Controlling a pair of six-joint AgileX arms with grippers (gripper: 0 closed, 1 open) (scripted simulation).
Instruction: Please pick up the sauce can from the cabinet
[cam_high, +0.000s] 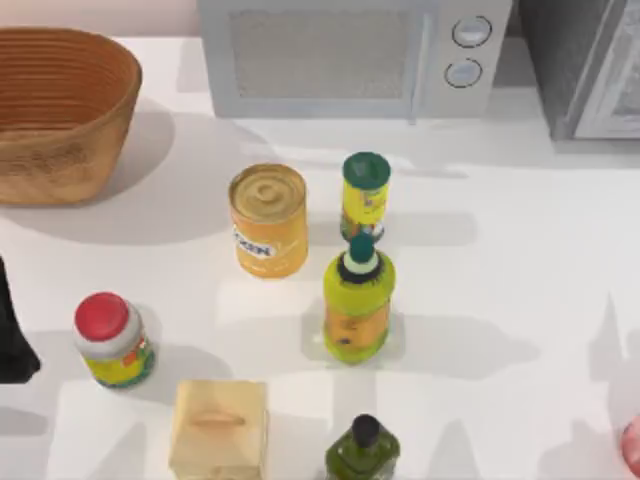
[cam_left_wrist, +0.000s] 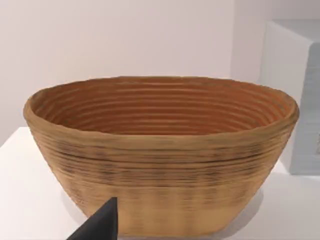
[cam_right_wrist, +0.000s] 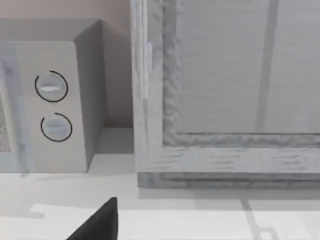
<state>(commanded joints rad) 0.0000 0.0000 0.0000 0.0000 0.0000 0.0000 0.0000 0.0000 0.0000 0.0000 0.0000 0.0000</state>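
Five containers and a wooden box crowd the middle and near-left of the table. You have a yellow tin just left of a small green-capped can. A yellow-green bottle stands right in front of that can, nearly touching it. A red-capped jar stands near the left edge, and a dark green bottle is cut by the near edge, beside the box.

Along the far edge, from left to right, you see a woven basket, a white microwave and the cabinet in the far right corner. The cabinet sits just beside the microwave, with a narrow gap between them. Open tabletop runs from the bottles to the right edge and back to the cabinet front.

Your left arm sits at the left edge, close to the red-capped jar. The left gripper faces the basket; you cannot tell whether it is wide or narrow. The right gripper faces the cabinet's pale framed panel over bare table, and its width is likewise not readable.

Where the sauce can stands you cannot tell. A pinkish-red shape is cut off at the near right corner, too little to identify.
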